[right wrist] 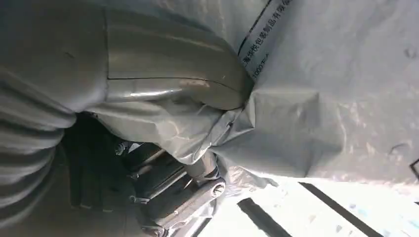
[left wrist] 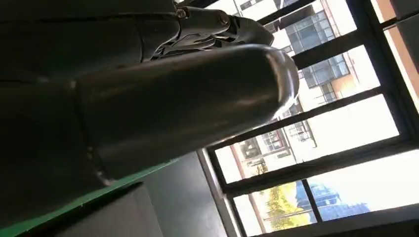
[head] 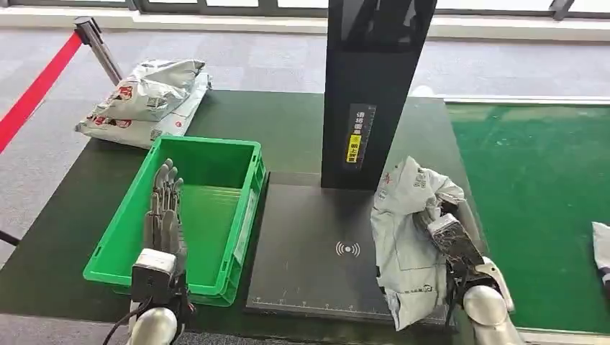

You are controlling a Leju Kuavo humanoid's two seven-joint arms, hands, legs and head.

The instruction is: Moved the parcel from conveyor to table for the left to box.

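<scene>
A crumpled grey plastic parcel (head: 408, 241) hangs over the right side of the black scanner plate (head: 309, 251), held by my right hand (head: 447, 231), which grips its right edge. In the right wrist view the thumb (right wrist: 163, 74) presses into the grey parcel film (right wrist: 316, 98) and the darker fingers (right wrist: 183, 197) pinch it from the other side. My left hand (head: 164, 212) is flat with straight fingers over the green box (head: 237, 154) and holds nothing. In the left wrist view the left hand's thumb (left wrist: 188, 98) is close up against windows.
Two more grey parcels (head: 147, 100) lie at the table's far left. A black scanner post (head: 370, 93) rises behind the plate. The green conveyor (head: 532, 201) runs on the right with another parcel's edge (head: 601, 251) on it. A red barrier strap (head: 36, 90) is at far left.
</scene>
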